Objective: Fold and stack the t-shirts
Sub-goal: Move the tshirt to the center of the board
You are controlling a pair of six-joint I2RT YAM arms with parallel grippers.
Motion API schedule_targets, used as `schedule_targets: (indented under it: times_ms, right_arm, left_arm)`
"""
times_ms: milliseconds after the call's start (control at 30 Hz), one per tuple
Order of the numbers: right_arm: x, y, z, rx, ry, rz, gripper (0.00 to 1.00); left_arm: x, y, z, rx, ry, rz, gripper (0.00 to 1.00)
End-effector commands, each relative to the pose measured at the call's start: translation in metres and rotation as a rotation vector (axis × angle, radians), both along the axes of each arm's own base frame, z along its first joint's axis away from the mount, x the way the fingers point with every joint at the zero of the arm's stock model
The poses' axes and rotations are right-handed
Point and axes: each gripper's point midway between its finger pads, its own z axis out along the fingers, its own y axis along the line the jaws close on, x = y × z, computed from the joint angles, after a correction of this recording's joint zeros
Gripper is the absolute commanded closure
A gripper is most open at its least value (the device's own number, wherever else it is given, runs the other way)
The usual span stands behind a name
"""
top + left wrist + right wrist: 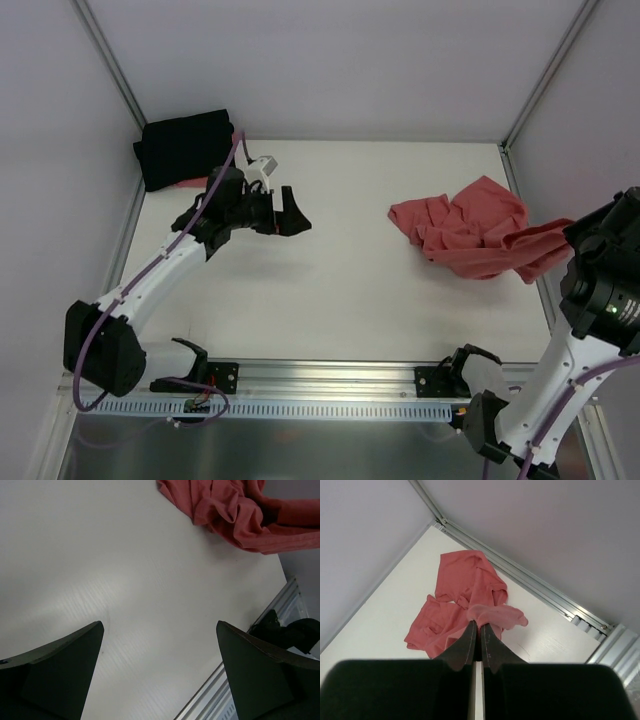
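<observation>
Bench (350,290): white, walled on three sides, with an aluminium rail (330,375) along the near edge.

Black t-shirt (185,148): sits in the far left corner as a compact, folded-looking bundle. A thin sliver of red shows under its near edge; I cannot tell what it belongs to.

Coral-red t-shirt (470,235): lies crumpled and unfolded close to the right edge, about midway between the near and far edges. It is well apart from the black t-shirt. One flap is drawn out toward the right edge and rises off the surface, while the rest lies bunched on the bench.

Right gripper (476,626): its fingers are pressed together, pinching a fold of the coral-red t-shirt at their tips. In the right wrist view the pinched cloth bulges just past the tips and the remaining fabric hangs down to the bench below. In the top view the arm's wrist hides the fingers themselves, and only the stretched flap leads under it.

Left gripper (285,212): its jaws stand wide apart and it holds nothing. It hovers over the left half of the bench, near the black t-shirt but not touching it. In the left wrist view only bare bench surface shows between the two fingers (60,675), with the coral-red t-shirt far ahead.
</observation>
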Motion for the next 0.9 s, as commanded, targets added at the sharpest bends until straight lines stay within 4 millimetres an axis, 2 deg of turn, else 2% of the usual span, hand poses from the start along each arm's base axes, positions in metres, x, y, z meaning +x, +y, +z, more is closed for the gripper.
schedule_targets:
  times_ms: [0, 67, 100, 133, 167, 200, 233, 267, 300, 367, 400, 433, 467, 500, 533, 567, 600, 633, 667, 700, 733, 767, 800, 833, 867]
  right_arm:
    - [-0.032, 0.001, -0.005, -0.012, 0.04, -0.064, 1.0]
    - [-0.037, 0.009, -0.022, 0.025, 0.042, -0.053, 0.99]
    - [-0.036, 0.013, -0.027, 0.051, 0.026, -0.044, 1.0]
    - [-0.037, 0.015, -0.033, 0.064, 0.024, -0.041, 1.0]
    - [-0.039, 0.02, -0.045, 0.089, 0.042, -0.031, 1.0]
    - [-0.039, 0.023, -0.051, 0.11, 0.043, -0.026, 1.0]
    - [-0.038, 0.026, -0.056, 0.127, 0.047, -0.018, 1.0]
    - [-0.038, 0.03, -0.062, 0.148, 0.052, -0.001, 1.0]
    - [-0.039, 0.033, -0.074, 0.167, 0.064, 0.003, 1.0]
    - [-0.041, 0.037, -0.083, 0.185, 0.07, 0.012, 1.0]
    - [-0.042, 0.039, -0.092, 0.197, 0.083, 0.018, 1.0]
    - [-0.041, 0.041, -0.097, 0.205, 0.09, 0.024, 1.0]
    - [-0.041, 0.043, -0.101, 0.214, 0.095, 0.032, 1.0]
    - [-0.042, 0.045, -0.108, 0.226, 0.106, 0.036, 1.0]
    - [-0.041, 0.046, -0.111, 0.231, 0.106, 0.042, 1.0]
    - [-0.041, 0.046, -0.114, 0.233, 0.111, 0.045, 1.0]
    - [-0.041, 0.047, -0.117, 0.239, 0.114, 0.046, 1.0]
    - [-0.039, 0.048, -0.122, 0.248, 0.115, 0.05, 1.0]
    - [-0.038, 0.051, -0.125, 0.261, 0.112, 0.066, 1.0]
    - [-0.037, 0.052, -0.127, 0.27, 0.112, 0.068, 1.0]
    - [-0.036, 0.054, -0.132, 0.279, 0.115, 0.074, 1.0]
    - [-0.035, 0.054, -0.134, 0.287, 0.113, 0.074, 1.0]
    - [-0.034, 0.056, -0.136, 0.293, 0.111, 0.079, 1.0]
    - [-0.033, 0.057, -0.139, 0.301, 0.114, 0.088, 1.0]
    - [-0.033, 0.058, -0.14, 0.306, 0.112, 0.092, 1.0]
  left_arm:
    - [0.013, -0.044, 0.008, -0.151, 0.02, -0.131, 0.02]
    - [0.026, -0.062, 0.014, -0.182, 0.016, -0.182, 0.01]
    - [0.035, -0.072, -0.009, -0.17, 0.084, -0.204, 0.01]
    - [0.048, -0.082, 0.003, -0.185, 0.063, -0.223, 0.02]
    - [0.053, -0.09, -0.002, -0.182, 0.083, -0.239, 0.01]
    - [0.063, -0.099, -0.024, -0.173, 0.137, -0.251, 0.01]
    - [0.073, -0.109, -0.015, -0.187, 0.116, -0.258, 0.01]
    - [0.079, -0.116, -0.018, -0.21, 0.147, -0.248, 0.01]
    - [0.087, -0.128, -0.033, -0.228, 0.168, -0.255, 0.01]
    - [0.097, -0.146, -0.031, -0.284, 0.21, -0.245, 0.01]
    - [0.098, -0.16, -0.046, -0.283, 0.241, -0.256, 0.01]
    - [0.102, -0.171, -0.038, -0.296, 0.226, -0.259, 0.01]
    - [0.1, -0.18, -0.039, -0.306, 0.245, -0.261, 0.01]
    - [0.096, -0.2, -0.042, -0.304, 0.259, -0.292, 0.01]
    - [0.094, -0.209, -0.045, -0.291, 0.263, -0.305, 0.01]
    - [0.092, -0.218, -0.063, -0.261, 0.289, -0.31, 0.01]
    - [0.09, -0.225, -0.068, -0.239, 0.292, -0.316, 0.01]
    - [0.083, -0.24, -0.061, -0.221, 0.274, -0.348, 0.01]
    - [0.08, -0.244, -0.077, -0.186, 0.298, -0.341, 0.01]
    - [0.079, -0.252, -0.072, -0.177, 0.278, -0.35, 0.01]
    - [0.071, -0.258, -0.077, -0.146, 0.271, -0.368, 0.01]
    - [0.073, -0.26, -0.086, -0.105, 0.255, -0.344, 0.01]
    - [0.075, -0.263, -0.084, -0.085, 0.228, -0.34, 0.01]
    - [0.07, -0.264, -0.091, -0.037, 0.219, -0.345, 0.01]
    - [0.077, -0.261, -0.102, 0.014, 0.196, -0.301, 0.01]
